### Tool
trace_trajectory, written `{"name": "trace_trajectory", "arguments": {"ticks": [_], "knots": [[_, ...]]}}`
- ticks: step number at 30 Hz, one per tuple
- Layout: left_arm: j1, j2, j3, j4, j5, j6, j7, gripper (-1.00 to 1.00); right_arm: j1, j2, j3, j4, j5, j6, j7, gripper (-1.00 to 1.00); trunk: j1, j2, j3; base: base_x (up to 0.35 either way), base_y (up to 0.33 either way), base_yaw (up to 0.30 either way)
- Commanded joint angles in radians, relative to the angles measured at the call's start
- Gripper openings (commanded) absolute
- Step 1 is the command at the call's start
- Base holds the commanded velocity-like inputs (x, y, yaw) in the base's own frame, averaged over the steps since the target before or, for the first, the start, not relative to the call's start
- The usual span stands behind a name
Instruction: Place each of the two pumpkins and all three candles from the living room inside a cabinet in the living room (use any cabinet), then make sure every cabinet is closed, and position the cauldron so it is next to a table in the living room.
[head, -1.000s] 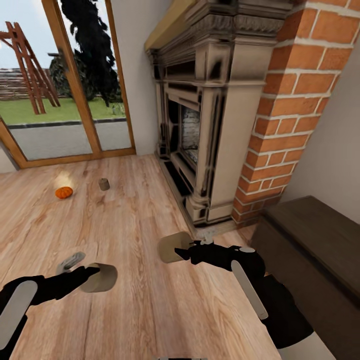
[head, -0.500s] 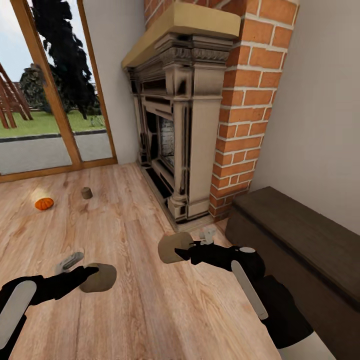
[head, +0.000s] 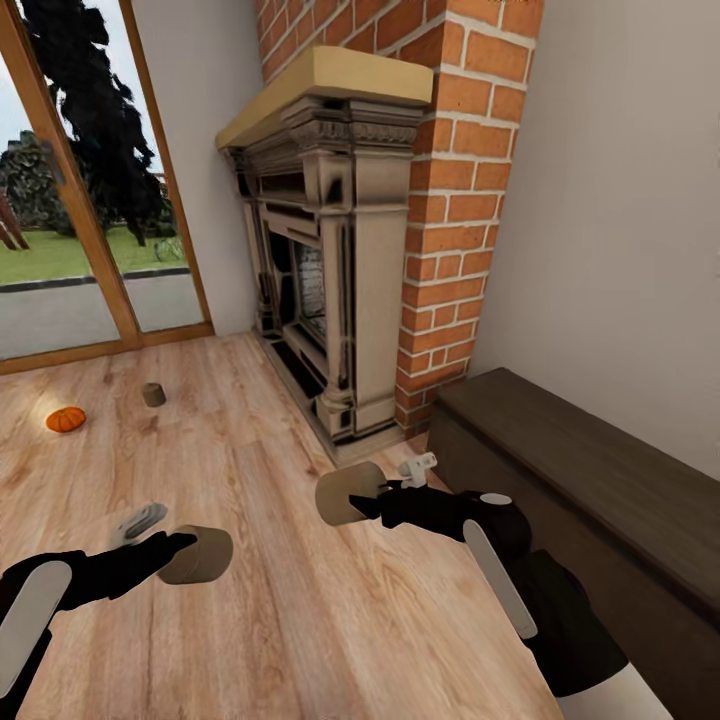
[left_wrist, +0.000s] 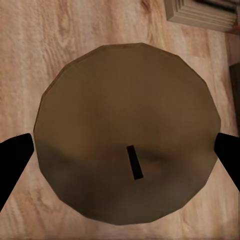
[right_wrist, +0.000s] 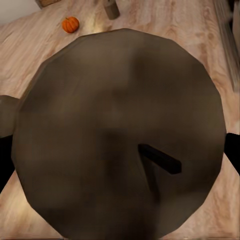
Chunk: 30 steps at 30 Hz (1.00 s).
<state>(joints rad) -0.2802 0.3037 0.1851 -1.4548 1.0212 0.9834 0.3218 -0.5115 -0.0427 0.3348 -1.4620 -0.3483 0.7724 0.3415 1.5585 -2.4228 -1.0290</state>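
Observation:
Each of my grippers holds a taupe candle above the wood floor. My left gripper (head: 190, 548) is shut on one candle (head: 198, 555), whose round end with a dark wick shows large in the left wrist view (left_wrist: 127, 132). My right gripper (head: 365, 500) is shut on another candle (head: 343, 493), seen close in the right wrist view (right_wrist: 120, 135). A third candle (head: 153, 394) stands on the floor far left, near an orange pumpkin (head: 66, 419) (right_wrist: 70, 24). The dark-brown cabinet (head: 590, 480) runs along the right wall, its front shut.
A stone-coloured fireplace (head: 320, 260) with a brick chimney (head: 450, 200) stands straight ahead. A glazed door (head: 80, 200) with a wooden frame is at the left. Bare wood floor (head: 300, 600) lies between me and the cabinet.
The view has swung to the right: fireplace, pumpkin and floor candle slid left, and more of the cabinet shows. Both grippers keep their candles in the same pose.

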Motion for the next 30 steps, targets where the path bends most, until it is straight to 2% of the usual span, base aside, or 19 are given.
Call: {"name": "trace_trajectory", "arguments": {"ticks": [1,10,17,19,24,30], "knots": [[0.0,0.0,0.001,-0.001,0.013,0.003,0.01,-1.0,-0.001,0.0,0.0,0.001,-0.003,0.004,0.003,-1.0,-0.004,0.007,0.001,-0.17,0.0,-0.071],[0.0,-0.003,0.001,-0.002,0.017,0.003,0.01,-1.0,-0.001,0.0,0.0,-0.002,-0.005,0.006,0.004,-1.0,-0.039,0.07,0.016,-0.203,0.004,-0.121],[0.0,0.001,0.003,-0.002,0.042,0.003,0.01,-1.0,-0.001,0.0,0.001,-0.003,-0.004,0.006,0.004,-1.0,-0.066,0.119,0.029,-0.295,0.073,-0.154],[0.0,0.003,0.019,-0.002,0.044,0.004,0.01,-1.0,-0.001,0.0,0.001,-0.003,-0.003,0.005,0.003,-1.0,-0.073,0.133,0.034,-0.306,0.086,-0.055],[0.002,0.006,0.084,-0.002,0.046,0.008,0.01,-1.0,-0.001,0.0,0.001,0.004,-0.001,0.003,0.002,-1.0,-0.093,0.168,0.051,-0.308,0.087,-0.014],[0.004,0.005,0.1,-0.002,0.046,0.009,0.01,-1.0,-0.001,-0.001,0.001,0.003,0.001,0.001,0.001,-1.0,-0.116,0.21,0.078,-0.309,0.087,-0.001]]}}
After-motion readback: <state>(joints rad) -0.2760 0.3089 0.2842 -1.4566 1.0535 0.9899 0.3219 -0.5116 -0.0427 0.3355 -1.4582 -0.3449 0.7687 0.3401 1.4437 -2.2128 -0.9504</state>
